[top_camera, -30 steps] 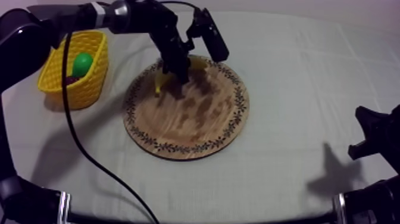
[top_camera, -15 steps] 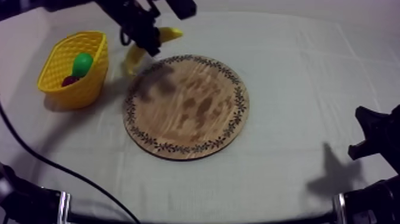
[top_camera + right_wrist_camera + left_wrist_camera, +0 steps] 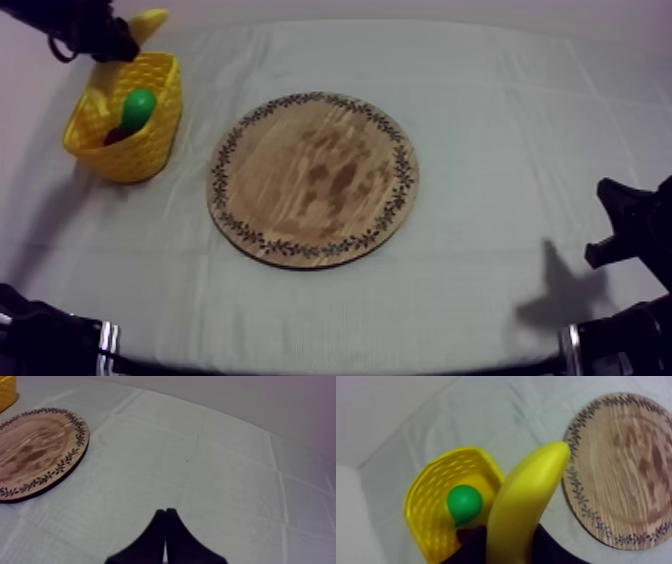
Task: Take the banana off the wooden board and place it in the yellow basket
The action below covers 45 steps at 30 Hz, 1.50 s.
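Note:
The yellow banana (image 3: 147, 21) hangs over the far edge of the yellow basket (image 3: 150, 140) at the table's left. My left gripper (image 3: 104, 41) is shut on its middle. From the left wrist view the banana (image 3: 522, 503) stands lengthwise between my dark fingers (image 3: 469, 544), above the basket (image 3: 431, 511) and beside the round wooden board (image 3: 628, 471). The board (image 3: 313, 178) lies bare at the table's middle. My right gripper (image 3: 625, 228) rests low at the right edge, its fingers (image 3: 159, 537) together as a narrow wedge with nothing in them.
Inside the basket lie a green toy fruit (image 3: 138, 105) and a dark fruit (image 3: 119, 133); the green fruit (image 3: 464, 503) sits to one side of the banana. In the right wrist view the board (image 3: 35, 451) lies off to one side on open cloth.
My left gripper has lifted the banana off the board and carried it left, from the board's far rim to above the basket. The right arm has stayed still.

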Each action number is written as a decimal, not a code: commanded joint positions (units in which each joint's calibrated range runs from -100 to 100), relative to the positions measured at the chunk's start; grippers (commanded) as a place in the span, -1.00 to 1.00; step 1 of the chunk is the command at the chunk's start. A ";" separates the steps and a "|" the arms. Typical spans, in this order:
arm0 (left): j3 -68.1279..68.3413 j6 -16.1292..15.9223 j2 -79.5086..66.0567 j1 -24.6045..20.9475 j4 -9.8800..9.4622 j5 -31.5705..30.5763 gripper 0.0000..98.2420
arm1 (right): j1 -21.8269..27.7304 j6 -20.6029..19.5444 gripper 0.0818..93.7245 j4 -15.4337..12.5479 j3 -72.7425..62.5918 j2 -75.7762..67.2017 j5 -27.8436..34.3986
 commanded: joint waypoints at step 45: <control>-9.40 5.32 27.05 -11.78 -0.64 -9.71 -0.58 | 0.00 0.01 -0.99 0.00 -0.03 0.00 0.03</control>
